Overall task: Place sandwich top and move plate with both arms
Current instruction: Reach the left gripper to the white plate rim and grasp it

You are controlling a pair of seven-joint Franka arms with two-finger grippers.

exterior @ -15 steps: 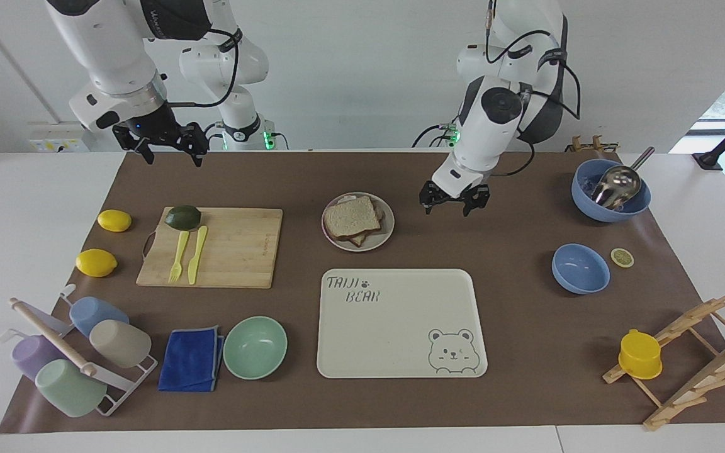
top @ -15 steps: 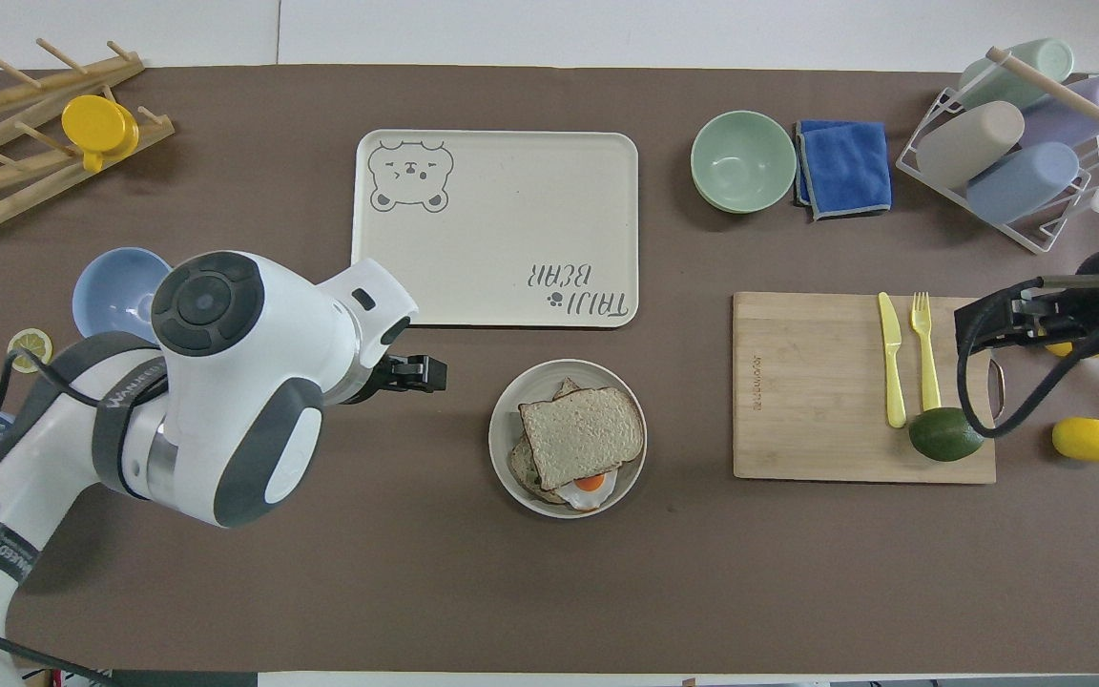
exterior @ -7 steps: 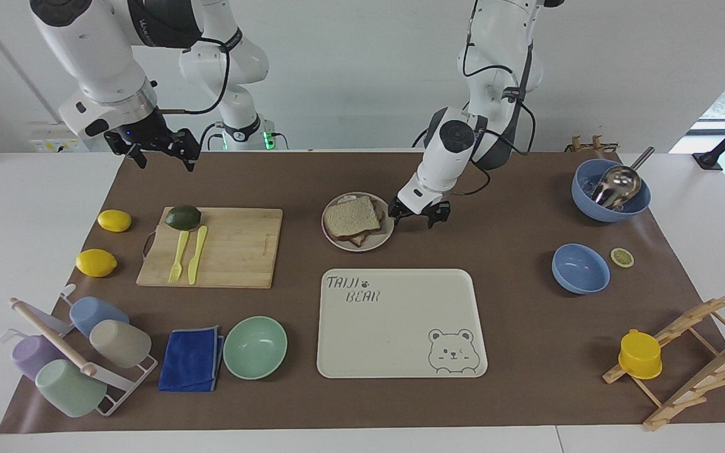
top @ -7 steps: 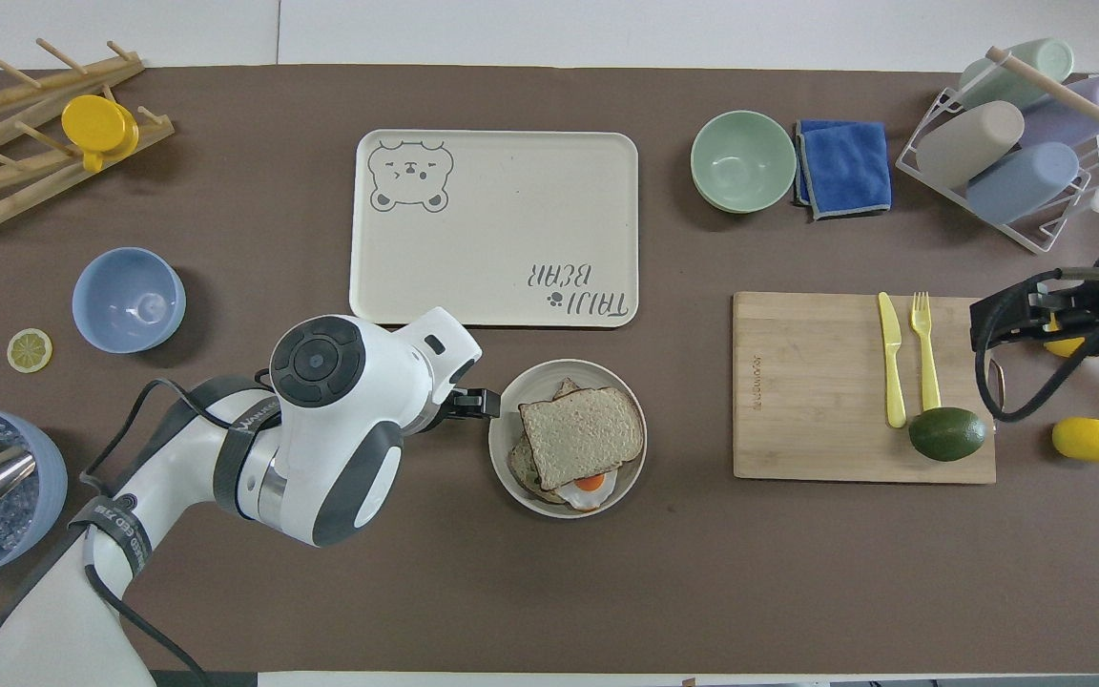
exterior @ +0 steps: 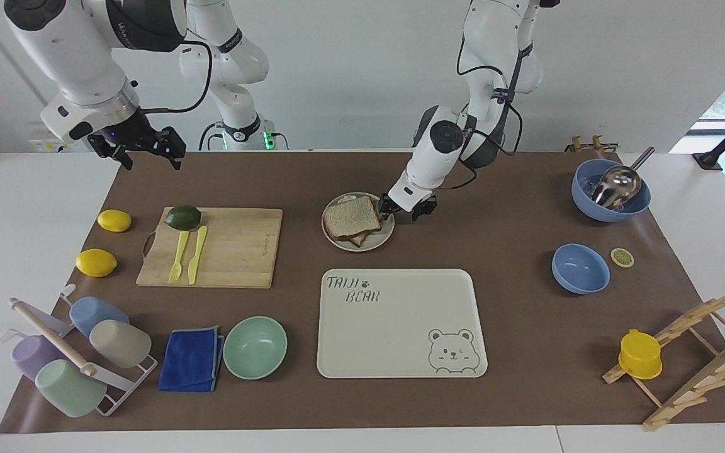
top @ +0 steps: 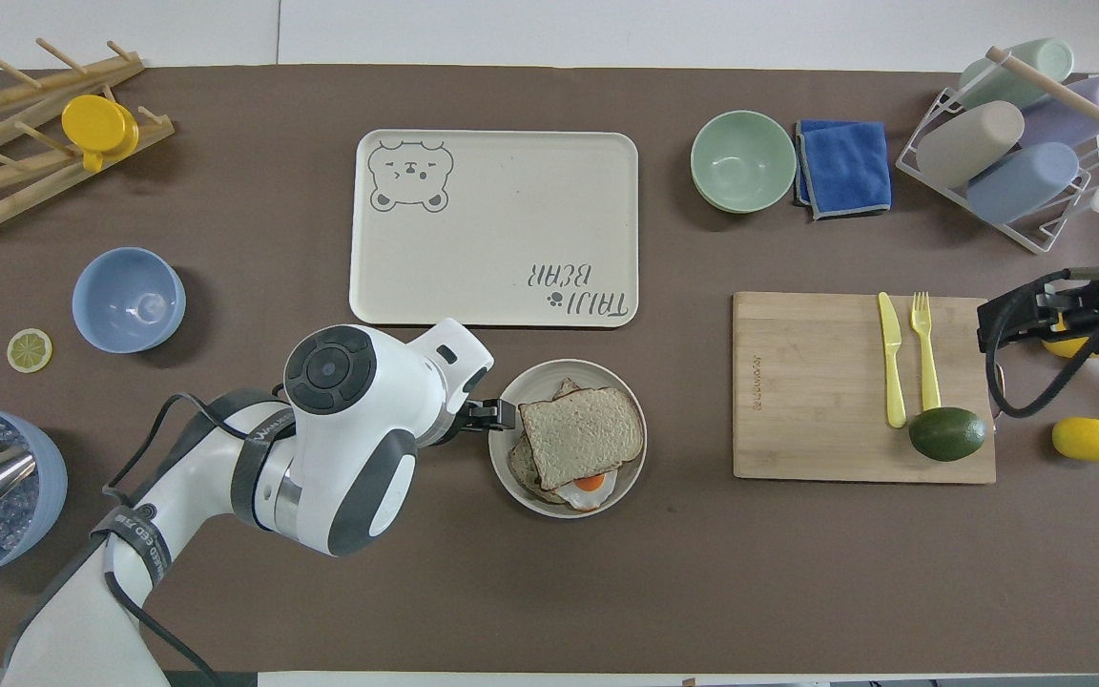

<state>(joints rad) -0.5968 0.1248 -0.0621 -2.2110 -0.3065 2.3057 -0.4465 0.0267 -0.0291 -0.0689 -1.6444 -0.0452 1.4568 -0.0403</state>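
The sandwich top (exterior: 351,216) already lies on the plate (exterior: 385,238); the left pincer (exterior: 405,209), spread, stands at its rim and next must pinch it.

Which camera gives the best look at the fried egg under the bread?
The overhead view: the fried egg, with its orange yolk, peeks out from under the plain speckled bread slice on the small round beige plate. The facing view shows only stacked bread, no egg.

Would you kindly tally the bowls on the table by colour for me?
Blue bowls: 2
Mint-green bowls: 1
Total: 3 bowls
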